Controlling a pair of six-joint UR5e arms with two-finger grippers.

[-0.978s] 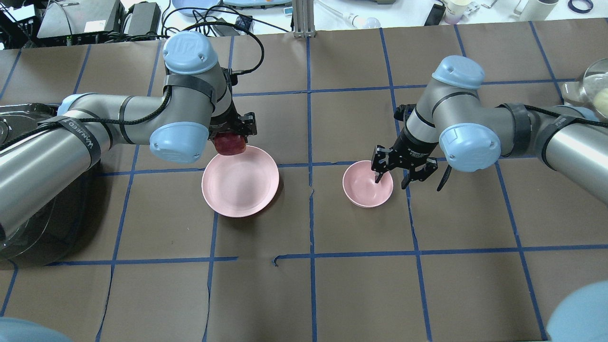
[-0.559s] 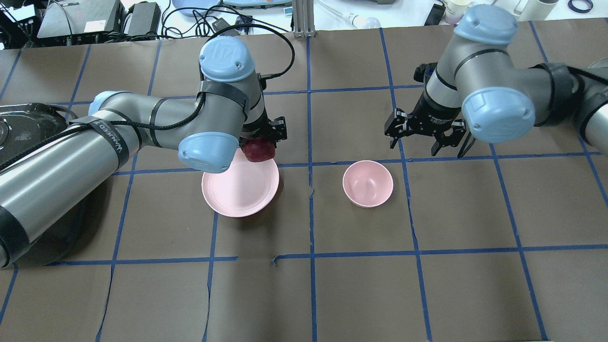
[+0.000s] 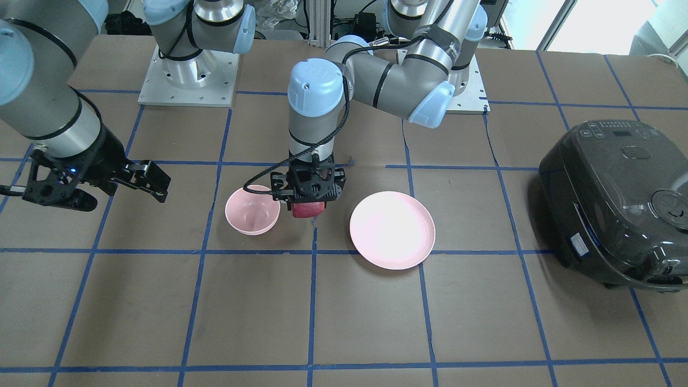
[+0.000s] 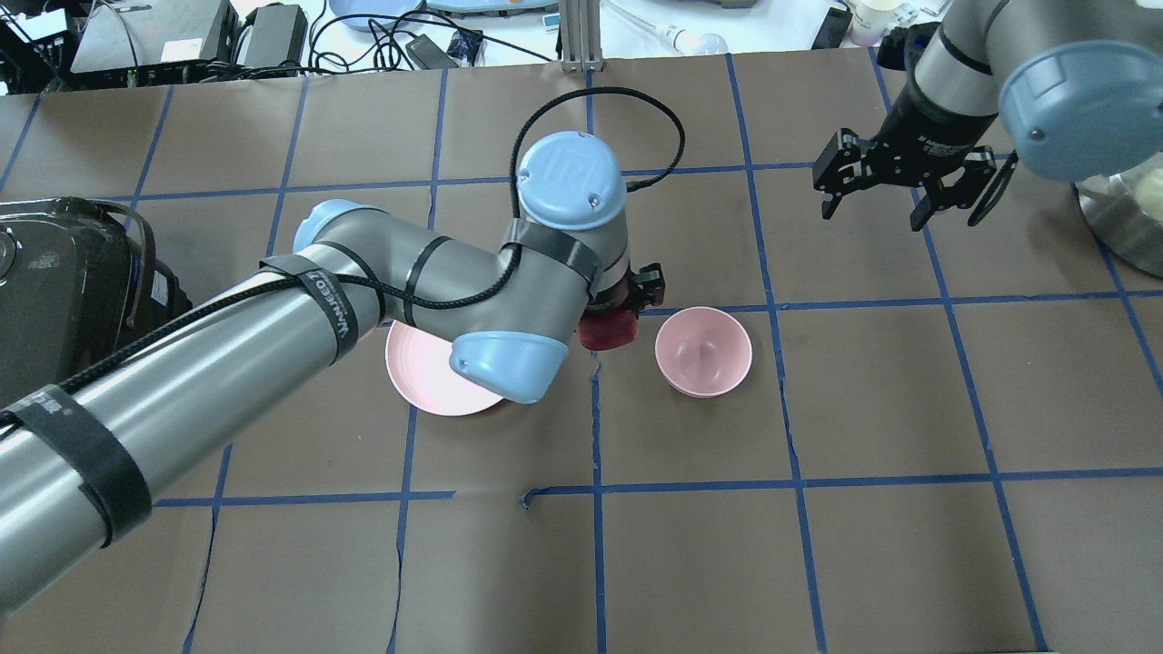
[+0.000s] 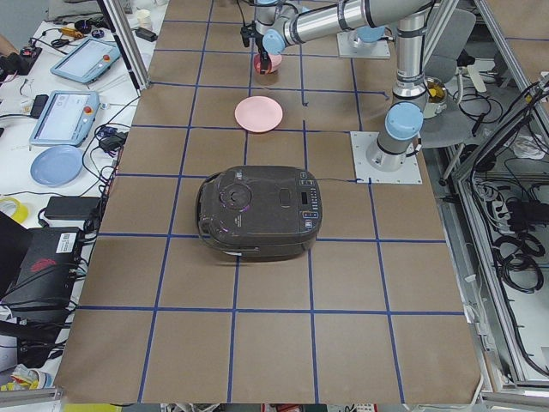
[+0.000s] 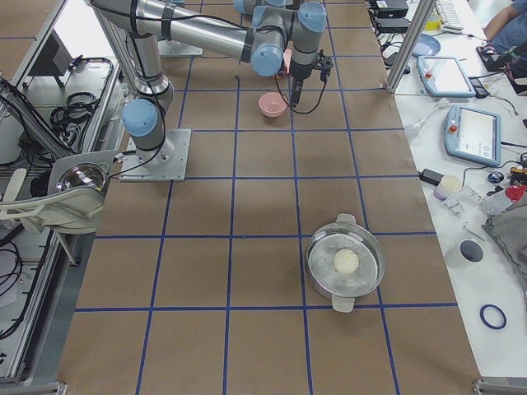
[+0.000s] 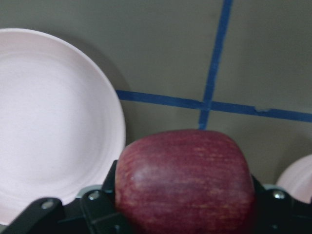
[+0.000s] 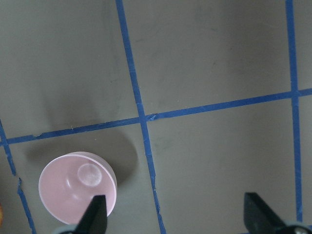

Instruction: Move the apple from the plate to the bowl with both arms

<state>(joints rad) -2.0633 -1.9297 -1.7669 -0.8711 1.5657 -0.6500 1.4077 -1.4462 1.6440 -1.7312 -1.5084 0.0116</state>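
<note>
My left gripper (image 3: 307, 203) is shut on the dark red apple (image 3: 306, 210) and holds it over the table between the plate and the bowl, just beside the bowl's rim. The apple also shows in the overhead view (image 4: 607, 332) and in the lower middle of the left wrist view (image 7: 185, 178). The wide pink plate (image 3: 392, 229) holds nothing; my left arm partly covers it in the overhead view (image 4: 420, 377). The small deep pink bowl (image 3: 252, 216) (image 4: 704, 351) (image 8: 77, 185) holds nothing. My right gripper (image 4: 872, 216) (image 3: 123, 198) is open and empty, raised well away from the bowl.
A black rice cooker (image 3: 613, 204) (image 4: 54, 282) stands at the table's end on my left side. A metal pot with a pale ball in it (image 6: 346, 263) stands at the end on my right side. Blue tape lines grid the brown table.
My left arm has carried the apple from over the plate's far edge to beside the bowl. My right gripper has left the bowl and moved up and away toward the far right.
</note>
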